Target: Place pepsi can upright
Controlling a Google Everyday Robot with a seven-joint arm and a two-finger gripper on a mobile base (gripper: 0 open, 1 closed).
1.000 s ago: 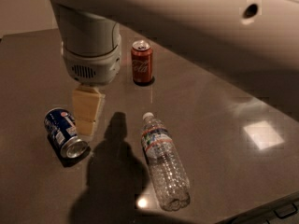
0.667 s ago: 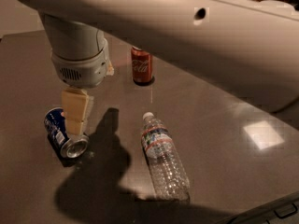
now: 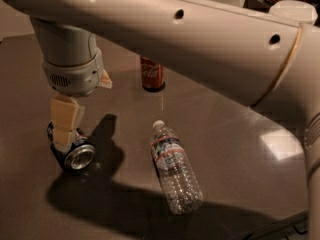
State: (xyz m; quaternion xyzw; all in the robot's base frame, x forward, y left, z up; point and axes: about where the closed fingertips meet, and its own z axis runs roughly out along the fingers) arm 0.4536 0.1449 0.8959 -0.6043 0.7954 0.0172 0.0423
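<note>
The pepsi can (image 3: 76,155) lies on its side on the dark table (image 3: 230,134), at the left, with its silver end facing the camera. Only a little of its dark blue body shows. My gripper (image 3: 63,140) hangs straight down from the wrist (image 3: 72,74) and sits right over the can, covering its upper body. I cannot tell whether it touches the can.
A red cola can (image 3: 151,73) stands upright at the back centre. A clear plastic water bottle (image 3: 174,166) lies on its side in the middle, cap pointing away. The large arm link (image 3: 200,49) spans the top of the view. The table's near edge shows at bottom right.
My gripper has moved left and down, from beside the pepsi can's right end to directly over it. The can, cola can and bottle have stayed where they were.
</note>
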